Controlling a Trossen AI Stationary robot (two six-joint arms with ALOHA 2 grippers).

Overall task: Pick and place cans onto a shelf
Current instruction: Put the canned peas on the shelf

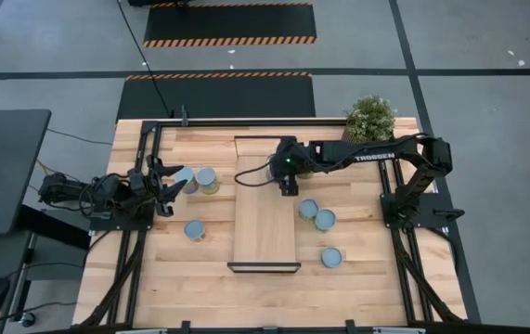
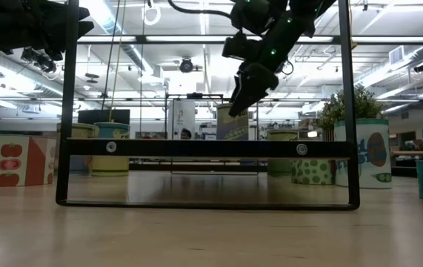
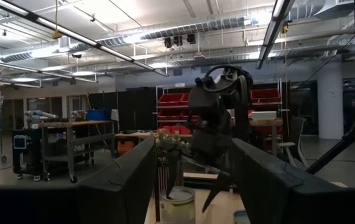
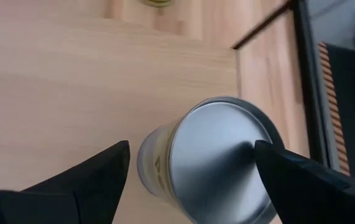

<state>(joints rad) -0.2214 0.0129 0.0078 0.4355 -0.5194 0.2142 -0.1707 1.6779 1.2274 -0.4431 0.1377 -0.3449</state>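
Right wrist view shows the right claw (image 4: 189,168) standing wide astride a can (image 4: 211,162). One finger touches the can's rim and the other stands apart. Whether the can rests on the shelf (image 1: 265,218) or hangs above its far end, I cannot tell. The left claw (image 1: 174,186), fingers parted and empty, waits beside the shelf, near two cans (image 1: 197,179).

White "TROSSEN" lettering — on the right arm (image 1: 376,156)
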